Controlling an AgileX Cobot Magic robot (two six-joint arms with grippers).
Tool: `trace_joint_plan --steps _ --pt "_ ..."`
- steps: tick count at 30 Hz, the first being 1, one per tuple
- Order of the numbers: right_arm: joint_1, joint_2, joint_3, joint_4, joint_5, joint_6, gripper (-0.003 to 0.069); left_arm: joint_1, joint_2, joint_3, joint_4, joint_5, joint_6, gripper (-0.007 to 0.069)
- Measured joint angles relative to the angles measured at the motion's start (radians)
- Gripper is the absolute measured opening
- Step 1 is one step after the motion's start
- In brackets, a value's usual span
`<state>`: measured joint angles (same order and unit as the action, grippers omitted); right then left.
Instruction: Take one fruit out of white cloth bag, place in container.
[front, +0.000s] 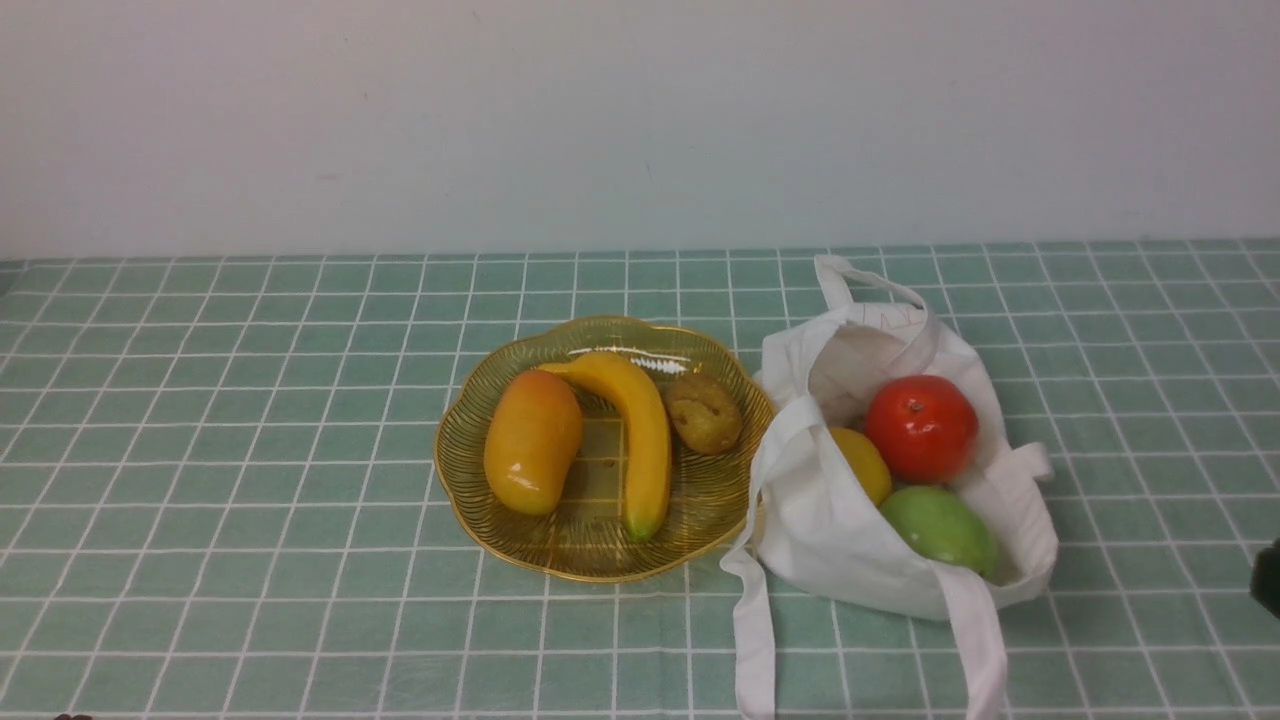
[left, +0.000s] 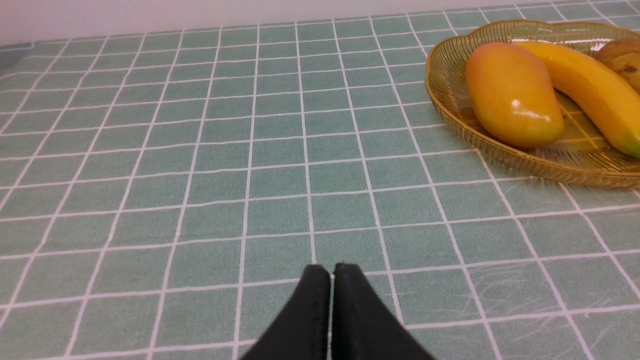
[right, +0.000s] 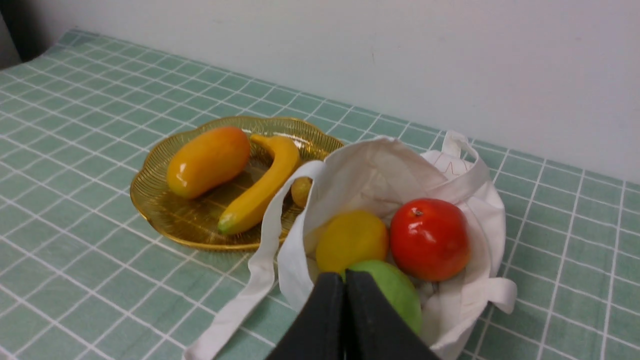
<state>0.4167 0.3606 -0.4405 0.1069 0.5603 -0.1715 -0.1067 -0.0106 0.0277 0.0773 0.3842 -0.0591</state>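
Note:
The orange-yellow mango-like fruit (front: 532, 441) lies in the golden wire dish (front: 500, 510), on its left side, beside a banana (front: 630, 425) and a small brown fruit (front: 703, 411). The white cloth bag (front: 830, 530) slumps open right of the dish, holding a red round fruit (front: 921, 428), a yellow fruit (front: 862, 462) and a green oval fruit (front: 940, 527). My left gripper (left: 332, 270) is shut with nothing in it, low over bare cloth away from the dish (left: 530, 160). My right gripper (right: 344, 278) is shut and empty, held high, short of the bag (right: 370, 170) and the green fruit (right: 395, 290).
A green tablecloth (front: 250, 420) with a white grid covers the table up to a pale wall behind. The bag's strap handles (front: 755, 640) trail toward the front edge. A dark bit of my right arm (front: 1266, 578) shows at the front view's right border.

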Motion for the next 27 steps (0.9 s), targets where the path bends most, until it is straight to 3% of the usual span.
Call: trace_joint_plan --steps 19,27 --pt "0.000 0.000 0.000 -0.036 0.089 -0.006 -0.0014 0.000 0.000 0.000 0.000 0.000 0.000 -0.0008" --pt "0.000 -0.017 0.001 0.055 0.084 0.005 -0.0015 0.000 0.000 0.000 0.000 0.000 0.000 -0.0008"
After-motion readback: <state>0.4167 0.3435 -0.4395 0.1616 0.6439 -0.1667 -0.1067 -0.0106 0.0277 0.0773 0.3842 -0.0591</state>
